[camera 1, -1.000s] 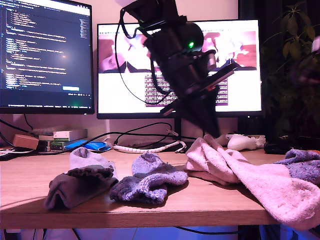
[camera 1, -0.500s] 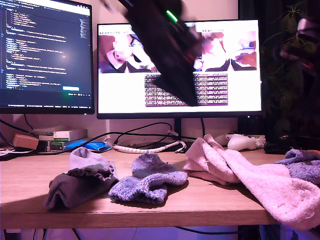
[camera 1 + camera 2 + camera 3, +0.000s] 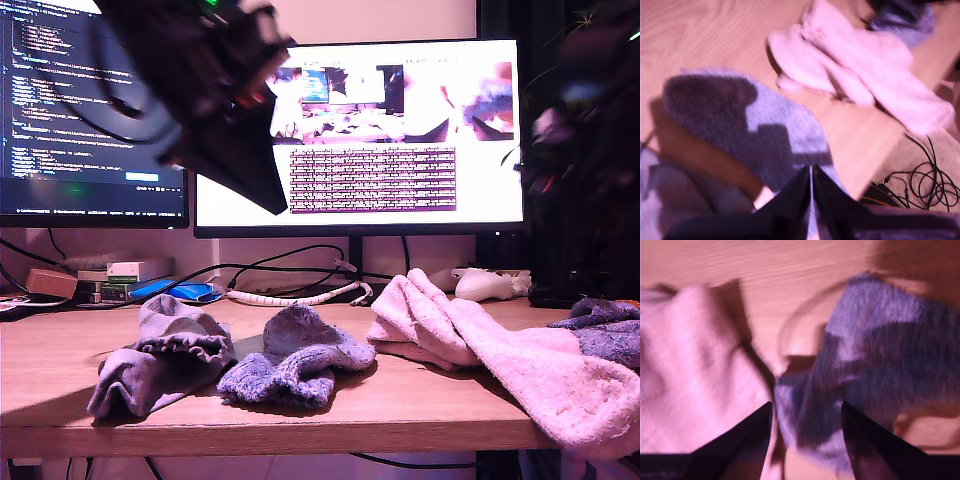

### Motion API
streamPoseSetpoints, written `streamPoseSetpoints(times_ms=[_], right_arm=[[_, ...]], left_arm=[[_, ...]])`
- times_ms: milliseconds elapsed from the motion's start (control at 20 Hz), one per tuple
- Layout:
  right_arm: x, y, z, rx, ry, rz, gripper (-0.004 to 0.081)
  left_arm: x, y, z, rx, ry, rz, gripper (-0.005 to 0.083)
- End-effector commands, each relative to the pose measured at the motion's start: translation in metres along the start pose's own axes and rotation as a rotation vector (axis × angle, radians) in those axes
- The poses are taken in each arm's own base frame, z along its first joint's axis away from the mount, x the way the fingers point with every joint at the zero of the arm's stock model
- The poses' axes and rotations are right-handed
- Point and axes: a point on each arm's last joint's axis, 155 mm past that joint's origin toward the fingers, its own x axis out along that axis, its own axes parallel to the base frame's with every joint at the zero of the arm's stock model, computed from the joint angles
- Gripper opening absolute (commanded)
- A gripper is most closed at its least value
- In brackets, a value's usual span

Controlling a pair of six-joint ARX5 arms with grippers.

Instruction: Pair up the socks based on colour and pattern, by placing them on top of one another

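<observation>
Two pale pink-white fluffy terry socks (image 3: 470,335) are already lying one over the other toward the exterior view's right of the wooden desk (image 3: 300,410), so that pair looks sorted. Rest is a mess though: the thin grey ribbed-cuff socks (image 3: 160,355) sit bunched toward the exterior view's left, close beside one fuzzy blue-purple knit sock (image 3: 295,360) in the middle, and the other fuzzy blue-purple sock (image 3: 600,330) is way off at the exterior view's right edge, against the pink ones.

My first gripper (image 3: 811,175) has its fingers pressed together on nothing, hanging above the middle blue sock. My second gripper (image 3: 805,412) is spread wide over the far blue sock, right beside the pink pile.

Biggest worry imo: that far blue sock touches the pink terry, so a grab there could snag pink fluff too and drag the finished pair apart. Same deal in the middle, where grey and blue lie close together. Both wrist views are blurry, so edges are hard to judge.
</observation>
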Motion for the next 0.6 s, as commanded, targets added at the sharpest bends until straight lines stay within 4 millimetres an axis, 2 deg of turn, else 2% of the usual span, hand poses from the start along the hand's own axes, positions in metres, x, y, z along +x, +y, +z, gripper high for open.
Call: streamPoseSetpoints(times_ms=[0, 150, 300, 350, 400, 550], right_arm=[[0.007, 0.005, 0.004, -0.010, 0.019, -0.010, 0.0385], [0.020, -0.002, -0.004, -0.039, 0.081, -0.079, 0.0286], [0.024, -0.008, -0.005, -0.051, 0.090, -0.115, 0.0120], [0.024, -0.007, -0.003, -0.052, 0.084, -0.114, 0.0025], [0.023, -0.006, 0.000, -0.060, 0.076, -0.112, -0.0007], [0.017, 0.001, 0.009, -0.084, 0.053, -0.103, -0.0012]], left_arm=[[0.001, 0.001, -0.008, -0.009, 0.003, -0.002, -0.0019], [0.003, -0.001, -0.011, -0.011, 0.011, -0.008, -0.0019], [0.003, -0.003, -0.010, -0.009, 0.010, -0.013, -0.0019], [0.003, -0.003, -0.010, -0.007, 0.006, -0.013, -0.0019], [0.003, -0.003, -0.008, -0.005, -0.001, -0.013, -0.0019], [0.003, -0.003, -0.003, 0.002, -0.021, -0.012, -0.0019]])
